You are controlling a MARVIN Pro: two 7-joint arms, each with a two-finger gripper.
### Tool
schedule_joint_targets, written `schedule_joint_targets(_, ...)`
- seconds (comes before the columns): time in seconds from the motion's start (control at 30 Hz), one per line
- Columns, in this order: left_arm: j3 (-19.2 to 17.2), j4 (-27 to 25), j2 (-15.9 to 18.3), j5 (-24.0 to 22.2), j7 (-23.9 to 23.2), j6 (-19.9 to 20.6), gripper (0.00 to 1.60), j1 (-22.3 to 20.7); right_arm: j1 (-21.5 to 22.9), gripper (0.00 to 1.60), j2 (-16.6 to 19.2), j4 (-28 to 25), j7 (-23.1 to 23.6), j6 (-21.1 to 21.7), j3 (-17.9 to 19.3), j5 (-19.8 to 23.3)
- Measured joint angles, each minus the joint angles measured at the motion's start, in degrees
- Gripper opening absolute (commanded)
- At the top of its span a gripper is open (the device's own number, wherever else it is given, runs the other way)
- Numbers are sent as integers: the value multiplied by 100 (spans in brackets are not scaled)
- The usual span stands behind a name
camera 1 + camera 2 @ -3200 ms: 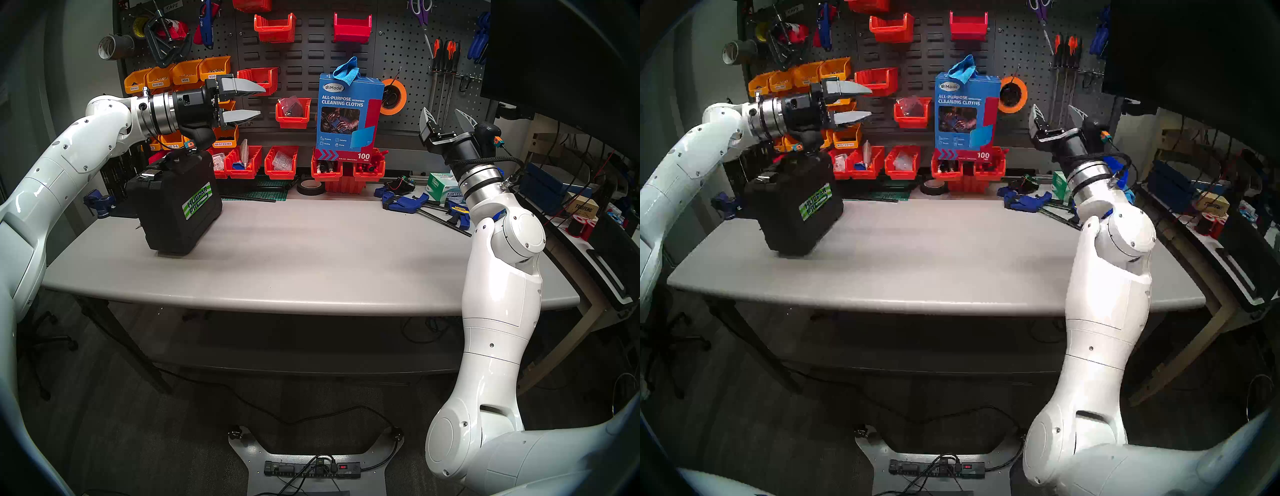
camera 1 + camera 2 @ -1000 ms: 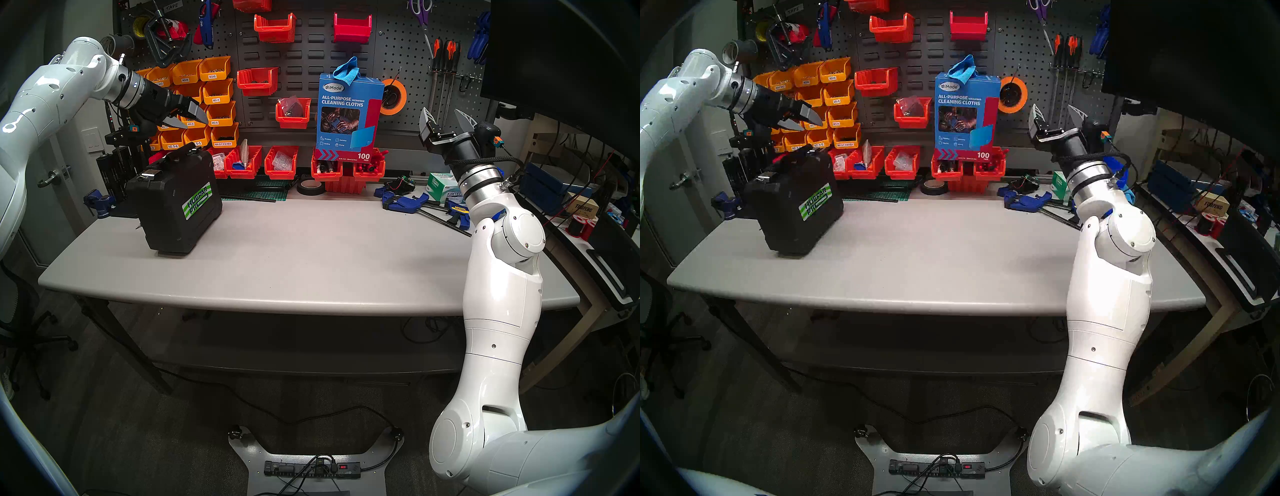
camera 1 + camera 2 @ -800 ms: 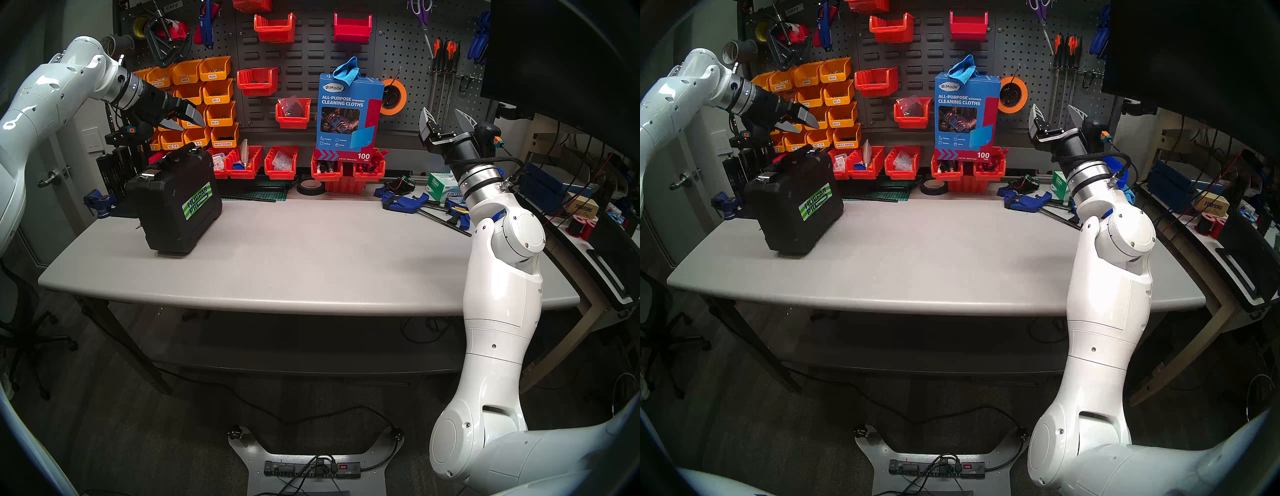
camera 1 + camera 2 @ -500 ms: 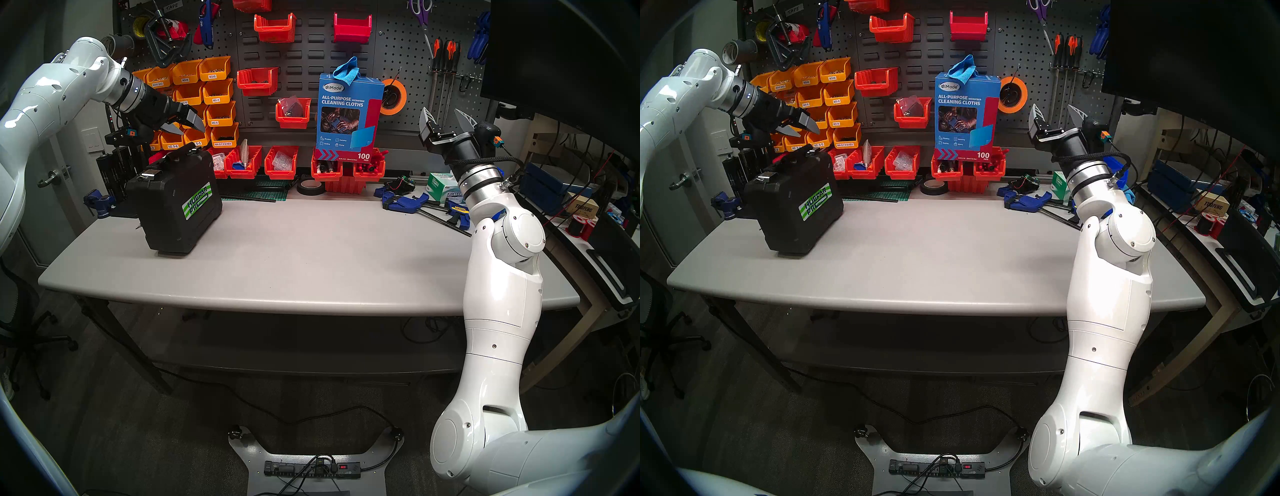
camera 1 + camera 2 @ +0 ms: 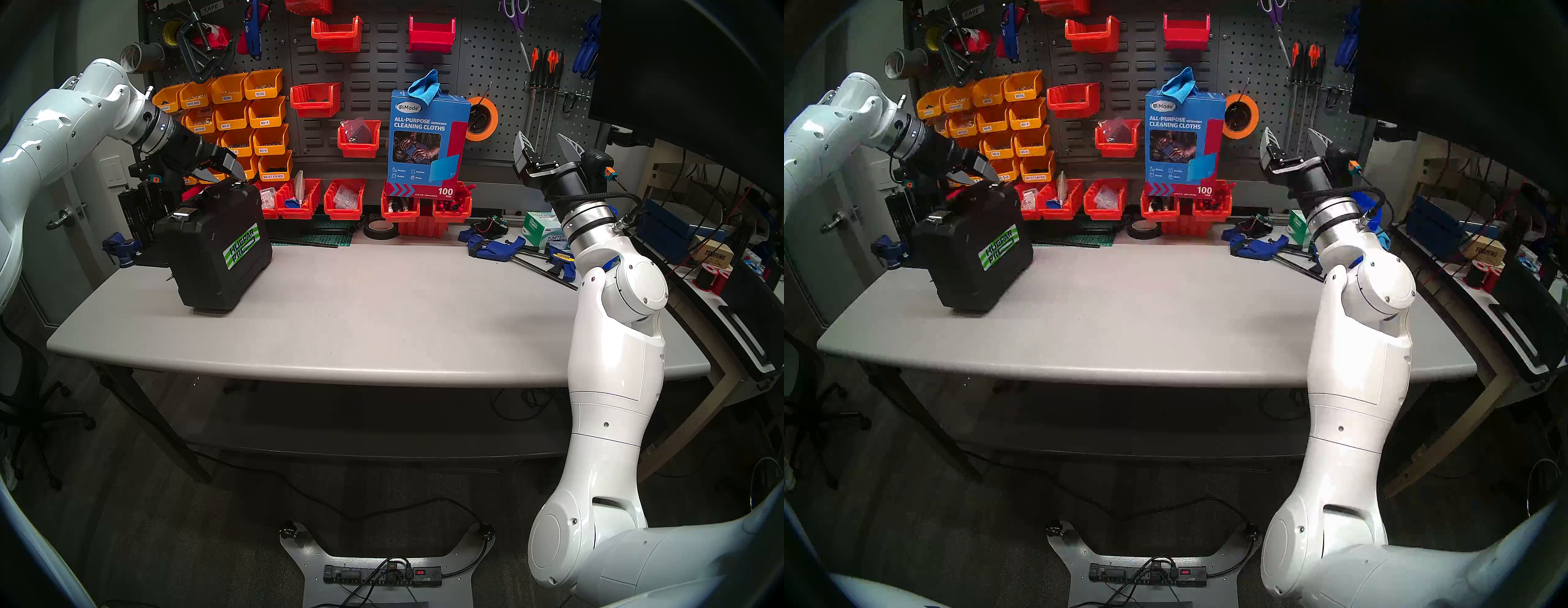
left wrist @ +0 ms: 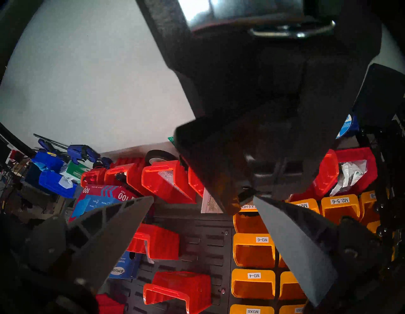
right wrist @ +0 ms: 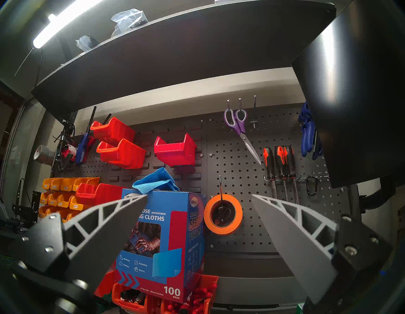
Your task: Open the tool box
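The black tool box (image 5: 216,254) (image 5: 975,254) stands upright on the grey table (image 5: 382,322) at the left, closed, its striped label facing right. A silver latch (image 5: 186,213) shows on its top front edge. My left gripper (image 5: 229,175) (image 5: 983,179) is open and points down at the box's top rear corner, its fingertips just above it. In the upside-down left wrist view the box (image 6: 252,87) fills the top, with the left gripper (image 6: 202,198) open and one fingertip close to the box's edge. My right gripper (image 5: 541,138) (image 5: 1291,132) (image 7: 198,196) is open and empty, raised at the right and pointing up.
Red bins (image 5: 343,198) and a blue cleaning-cloth box (image 5: 426,140) line the back of the table. A black tape roll (image 5: 380,229) and blue clamps (image 5: 494,248) lie at the rear. Orange bins (image 5: 263,114) hang behind the left gripper. A blue vise (image 5: 123,248) sits left of the box.
My left gripper has come down and slightly left over the last second, from in front of the orange bins to just above the box's top. The box and right arm have not moved.
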Motion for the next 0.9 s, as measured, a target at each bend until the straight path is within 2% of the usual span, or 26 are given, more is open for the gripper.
schedule_joint_targets(0.77, 777, -484, 177, -534, 1, 10, 159, -225, -13, 160, 41, 1, -40, -5, -34, 27)
schedule_joint_targets(0.8, 803, -485, 181, -557, 2, 11, 119, -237, -14, 160, 43, 1, -41, -5, -36, 28)
schedule_joint_targets(0.83, 829, -485, 185, -583, 2, 11, 106, -249, -15, 160, 45, 1, -43, -5, -37, 30)
schedule_joint_targets(0.87, 852, -485, 189, -604, 3, 11, 80, -259, -15, 160, 46, 1, -44, -5, -39, 31)
schedule_joint_targets(0.9, 894, -483, 195, -639, 3, 12, 65, -272, -16, 160, 49, 1, -47, -6, -41, 33)
